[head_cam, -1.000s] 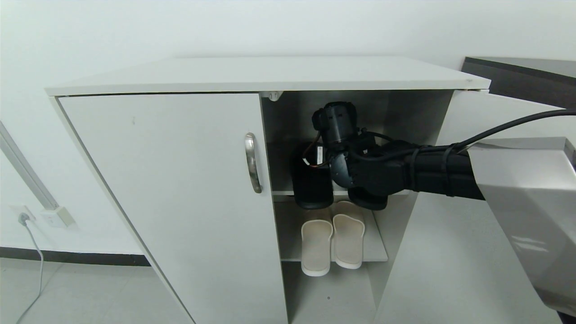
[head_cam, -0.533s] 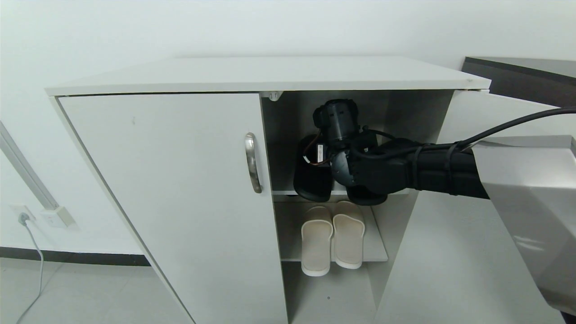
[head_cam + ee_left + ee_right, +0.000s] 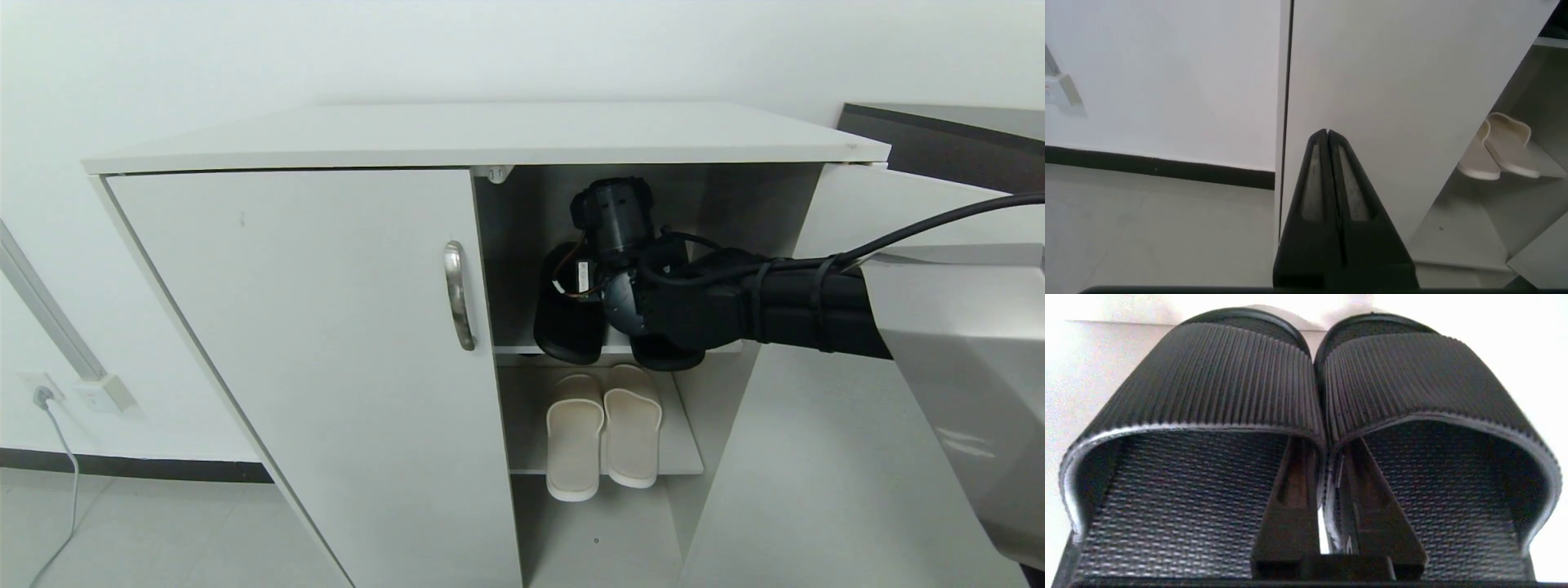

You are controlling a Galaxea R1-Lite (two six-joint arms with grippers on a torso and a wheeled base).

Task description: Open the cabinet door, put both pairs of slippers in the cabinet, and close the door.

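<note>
Cabinet (image 3: pixel 490 135) stands against a white wall. Its left door (image 3: pixel 310 351) is closed, with a metal handle (image 3: pixel 457 296) near its inner edge. The right door (image 3: pixel 784 490) is swung wide open.

Right arm (image 3: pixel 735 314) reaches into the open half at upper shelf (image 3: pixel 510 350) level. The black slippers (image 3: pixel 569 331) sit side by side there, toes toward the back and heels sticking out past the shelf's front edge. Cannot tell whether the soles lie flat on the shelf.

Right wrist view: right gripper (image 3: pixel 1324 482) is clamped on the black slippers (image 3: pixel 1208 400). One finger goes under each ribbed strap, and the two inner side walls are pinched together between the fingers.

Cream slippers (image 3: pixel 604 429) lie on the lower shelf (image 3: pixel 686 457), directly below the black pair. They are side by side and touching, toes inward, with heels overhanging the front edge. Nothing grips them.

Left wrist view: left gripper (image 3: pixel 1327 143) hangs in front of the closed left door (image 3: pixel 1396 73), low and above the floor (image 3: pixel 1151 220). Its fingers are pressed flat together with nothing between them. The cream slippers (image 3: pixel 1503 147) show beyond it, well apart from the gripper.

A wall socket (image 3: pixel 39 394) with a cable plugged in sits low on the wall, left of the cabinet.
</note>
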